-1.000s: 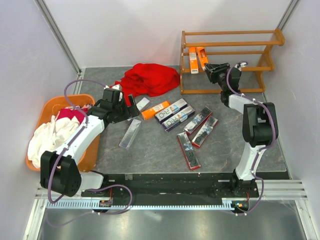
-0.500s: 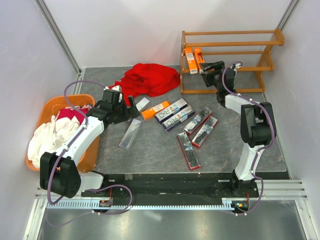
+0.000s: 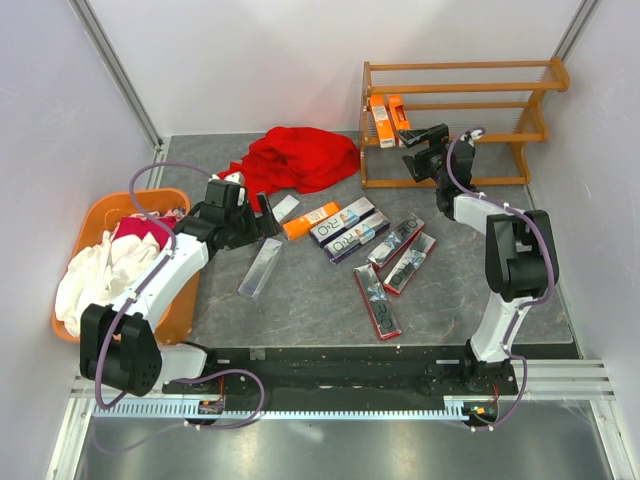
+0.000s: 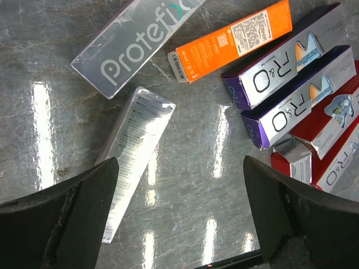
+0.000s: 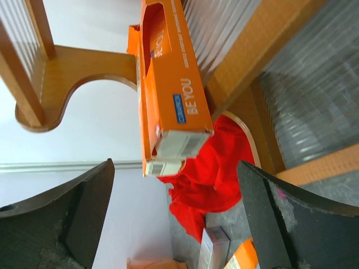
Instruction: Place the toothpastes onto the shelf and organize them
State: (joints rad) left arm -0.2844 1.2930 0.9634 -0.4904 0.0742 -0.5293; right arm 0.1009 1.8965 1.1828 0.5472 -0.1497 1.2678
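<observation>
Orange toothpastes: lettering, right wrist only.

Two orange toothpastes on shelf

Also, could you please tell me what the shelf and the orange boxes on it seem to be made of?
The shelf looks like varnished orange-brown wood: smooth sheen, rounded cut edges, slatted tiers. The orange boxes look like printed cardboard with a slight gloss, judging by creased edges and folded white end flaps.

"protefix" on the silver-grey box; "R&O" on two purple boxes; "BE YOU" on an orange box
</observation>
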